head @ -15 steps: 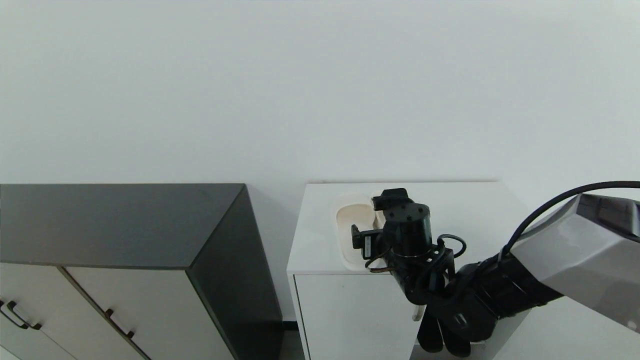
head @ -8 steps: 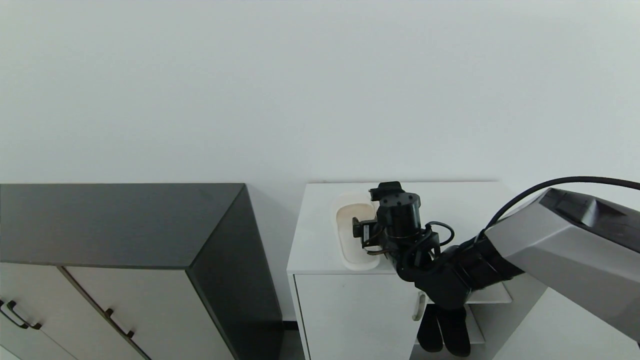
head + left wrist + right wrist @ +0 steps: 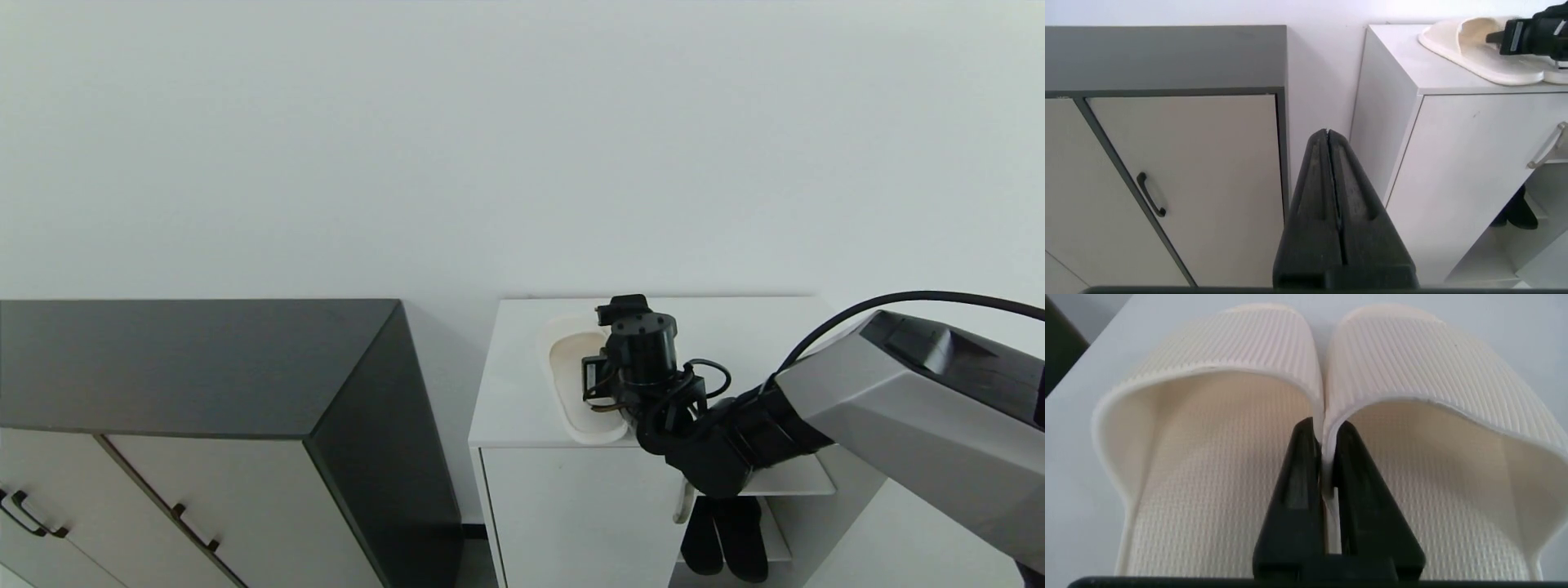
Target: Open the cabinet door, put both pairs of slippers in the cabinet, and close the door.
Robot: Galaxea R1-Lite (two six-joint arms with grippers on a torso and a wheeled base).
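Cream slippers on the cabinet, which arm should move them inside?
Right. The right gripper has its jaws shut on the cream slippers atop the white cabinet; the left gripper hangs apart.

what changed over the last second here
The right arm pushed forward and a little left over the top of the white cabinet, taking the right tool farther onto the cream slippers. The tool is now shut on their touching inner edges. The cream slippers, the black slippers inside the cabinet and the cabinet itself stayed put.

Atop the cabinet lie slippers; sideboard left.
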